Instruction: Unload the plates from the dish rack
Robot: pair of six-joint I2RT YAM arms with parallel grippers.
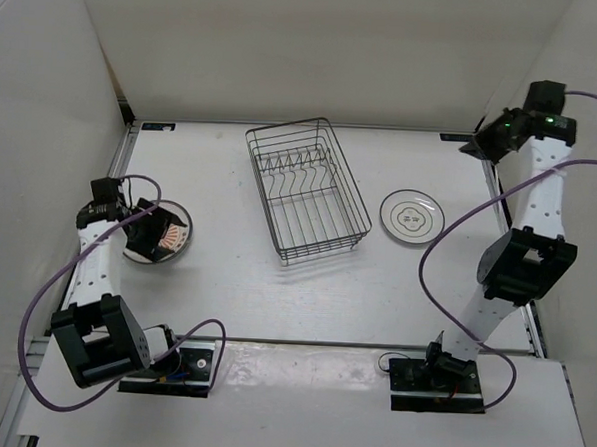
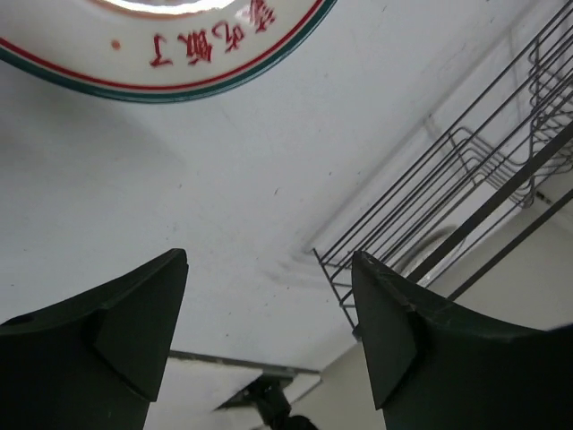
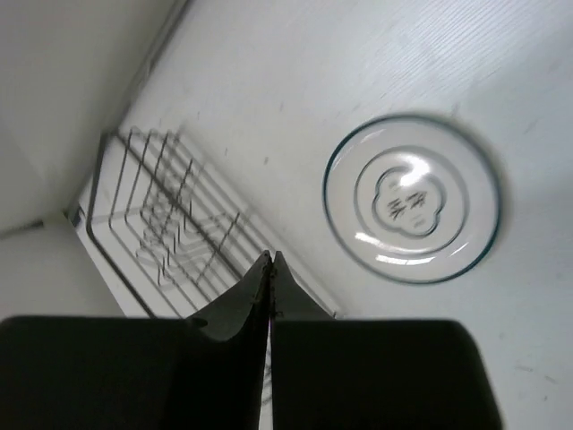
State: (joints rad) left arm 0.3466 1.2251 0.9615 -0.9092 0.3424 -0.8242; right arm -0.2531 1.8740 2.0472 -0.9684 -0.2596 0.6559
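The dish rack (image 1: 305,189) stands mid-table with no plates in it. A plate with a pink-orange pattern (image 1: 173,235) lies flat on the table at the left. My left gripper (image 1: 143,231) is over its left part, open. In the left wrist view that plate's red-and-green rim (image 2: 179,85) is at the top, apart from the left gripper (image 2: 269,296), with nothing between the fingers. A white plate with a thin dark rim (image 1: 411,216) lies right of the rack. My right gripper (image 1: 480,145) hangs high at the back right, shut and empty (image 3: 270,262), looking down on this plate (image 3: 412,197).
White walls close in the table on the left, back and right. The rack's wire corner (image 2: 466,197) is to the right of the left gripper, and the rack (image 3: 161,215) lies left of the white plate in the right wrist view. Cables loop beside both arms.
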